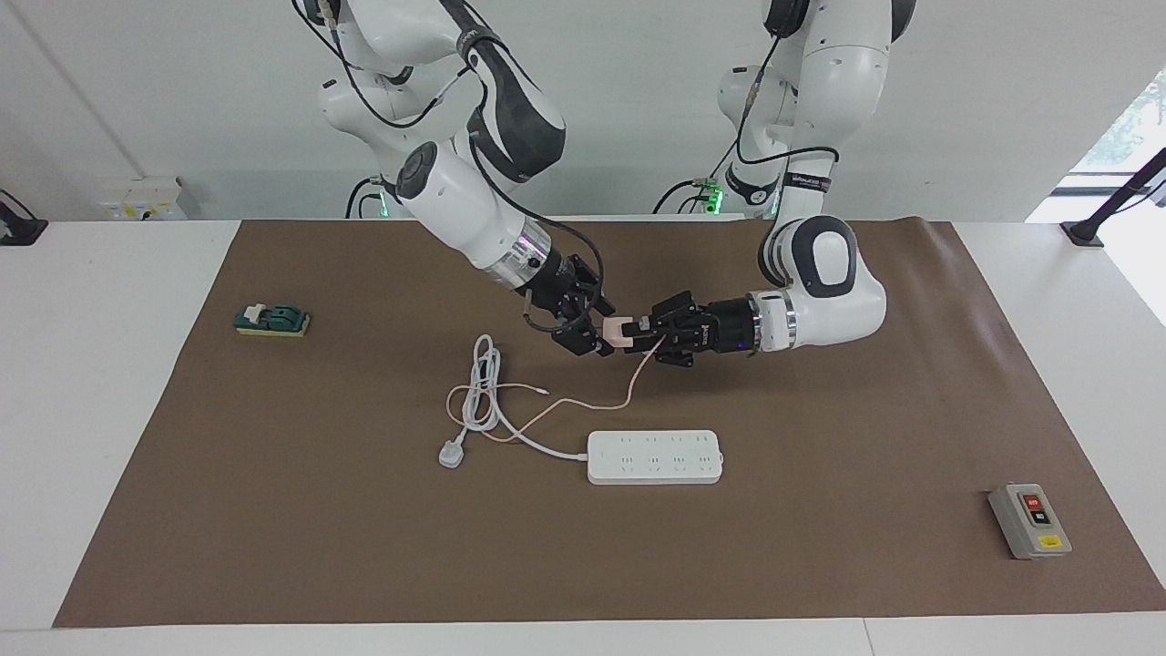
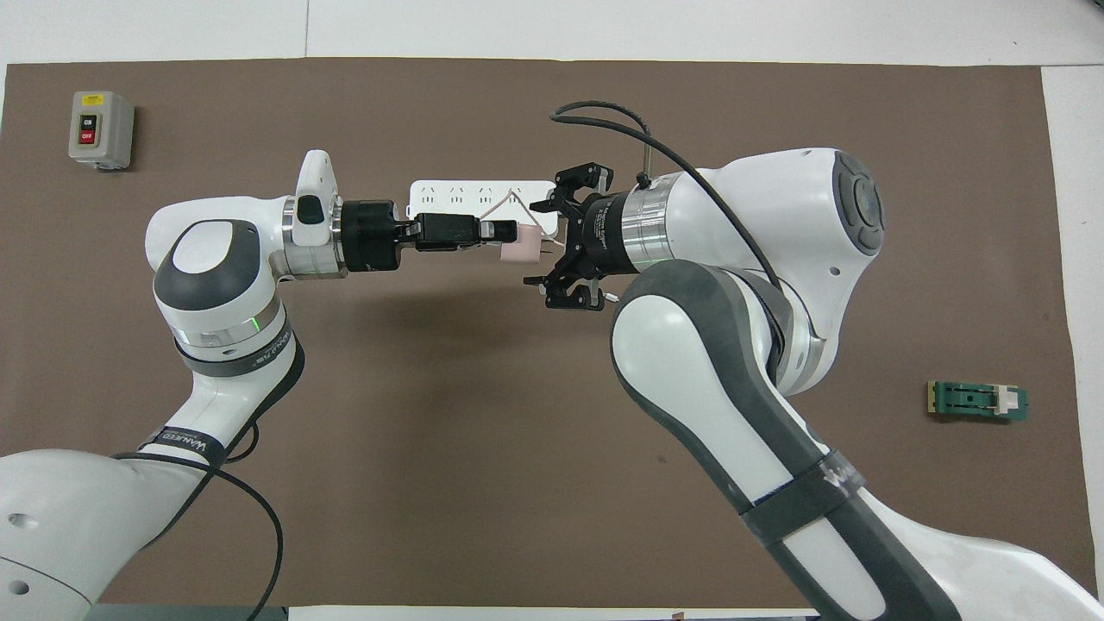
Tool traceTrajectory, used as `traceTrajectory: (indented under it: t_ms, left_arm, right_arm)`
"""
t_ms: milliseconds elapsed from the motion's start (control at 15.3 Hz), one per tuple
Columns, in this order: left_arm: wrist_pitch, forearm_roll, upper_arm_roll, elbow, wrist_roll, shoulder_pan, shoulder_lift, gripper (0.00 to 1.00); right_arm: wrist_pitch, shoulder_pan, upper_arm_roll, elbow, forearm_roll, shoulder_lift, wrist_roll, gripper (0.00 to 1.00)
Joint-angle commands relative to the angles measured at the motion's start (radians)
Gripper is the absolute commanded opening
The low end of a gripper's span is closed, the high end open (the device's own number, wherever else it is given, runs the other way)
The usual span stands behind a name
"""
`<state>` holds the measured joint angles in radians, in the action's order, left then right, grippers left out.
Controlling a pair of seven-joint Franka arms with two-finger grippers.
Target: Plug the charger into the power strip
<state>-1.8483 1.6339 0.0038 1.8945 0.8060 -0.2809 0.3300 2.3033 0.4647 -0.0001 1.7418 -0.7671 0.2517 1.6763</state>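
1. Facing view:
   - Grippers meet in the air above the brown mat (image 1: pixel 820 437) on the white worktop (image 1: pixel 91 364), over the patch between the robots and the long flat white power strip (image 1: pixel 655 456).
   - The left gripper (image 1: pixel 649 338) has its jaws pinching the small pale pink cube-shaped charger (image 1: pixel 622 330).
   - The right gripper (image 1: pixel 590 324) has its jaws spread around the charger's other end.
   - The charger's thin pink cable (image 1: pixel 583 402) hangs down onto the mat and tangles with the strip's thick white cord (image 1: pixel 487 383), which ends in a white three-pin plug (image 1: pixel 452 453).
2. Overhead view:
   - The charger (image 2: pixel 521 251) sits between the left gripper (image 2: pixel 504 233) and the right gripper (image 2: pixel 552 250), its prongs toward the right one.
   - Both partly cover the power strip (image 2: pixel 431 191).
   - A grey switch box with red and black buttons (image 2: pixel 101 128) lies toward the left arm's end.
   - A green block (image 2: pixel 977 400) lies toward the right arm's end.
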Motion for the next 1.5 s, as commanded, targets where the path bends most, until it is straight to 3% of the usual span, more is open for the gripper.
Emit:
traceTrajectory:
  t_ms: [0, 196, 392, 654, 916, 1046, 1439]
  left_arm:
    - [-0.015, -0.012, -0.001, -0.018, 0.006, 0.006, 0.011, 0.0]
    - [-0.054, -0.012, 0.002, -0.063, -0.01, 0.02, 0.023, 0.0]
    - [-0.071, -0.026, 0.008, -0.118, -0.115, 0.037, 0.043, 0.0]
    - [-0.186, -0.201, 0.015, -0.196, -0.313, 0.04, 0.032, 0.0]
    - [-0.192, -0.388, 0.022, -0.196, -0.488, 0.058, -0.017, 0.0]
    - [-0.186, -0.539, 0.039, -0.199, -0.586, 0.074, -0.035, 0.0]
    - [-0.017, -0.827, 0.126, -0.199, -0.752, 0.109, -0.101, 0.0]
  right_arm:
    - [0.011, -0.011, 0.002, 0.01, 0.003, -0.009, -0.021, 1.0]
    - [-0.01, -0.067, 0.0, 0.007, 0.031, -0.012, -0.074, 1.0]
    - [-0.044, -0.112, -0.003, 0.004, 0.038, -0.028, -0.287, 1.0]
    - [-0.206, -0.225, -0.004, -0.005, 0.15, -0.067, -0.543, 1.0]
    - [-0.395, -0.288, -0.004, -0.005, 0.44, -0.155, -0.798, 1.0]
    - [-0.484, -0.314, -0.006, -0.005, 0.54, -0.192, -0.942, 1.0]
    - [-0.623, -0.365, -0.006, -0.008, 0.736, -0.273, -1.288, 1.0]
